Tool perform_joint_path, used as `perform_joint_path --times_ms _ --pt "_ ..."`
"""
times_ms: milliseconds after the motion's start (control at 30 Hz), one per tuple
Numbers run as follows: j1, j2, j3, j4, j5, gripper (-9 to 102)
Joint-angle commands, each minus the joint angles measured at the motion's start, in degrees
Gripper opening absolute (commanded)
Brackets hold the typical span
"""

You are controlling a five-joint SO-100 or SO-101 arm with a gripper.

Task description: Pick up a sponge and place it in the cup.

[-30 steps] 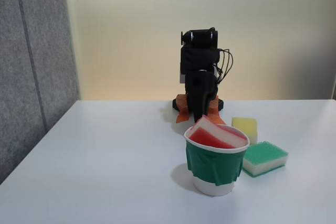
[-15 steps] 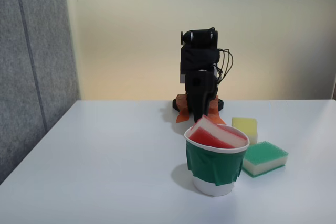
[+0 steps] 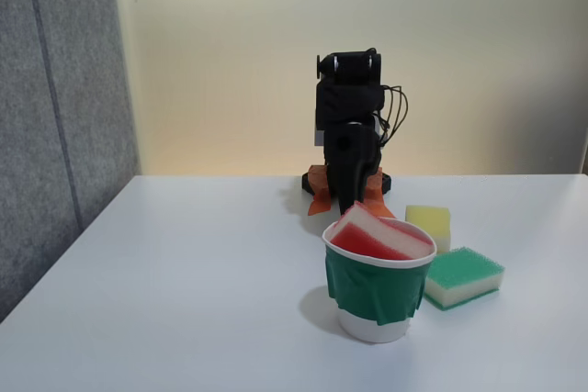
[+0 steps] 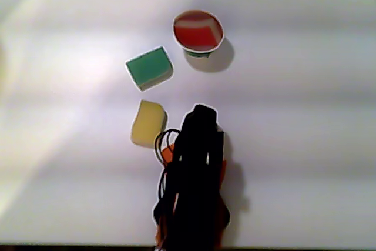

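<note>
Hand [image 3: 347,208] behind sponge [image 3: 378,232] in cup [image 3: 377,293]

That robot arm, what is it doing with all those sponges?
Right now it is handling nothing. The black robot arm is folded up at the back of the white table. The rectangular red-topped sponge with cream foam sits tilted inside the white paper cup with the green tape band, poking above the rim. The green-topped sponge and the yellow sponge lie loose on the table beside the cup.
</note>
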Motion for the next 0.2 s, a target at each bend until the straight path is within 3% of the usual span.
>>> perform_joint_path --times_ms 0,167 --pt "0.18 0.62 2.55 0.97 0.62 0" --pt "0.18 0.62 2.55 0.97 0.62 0"
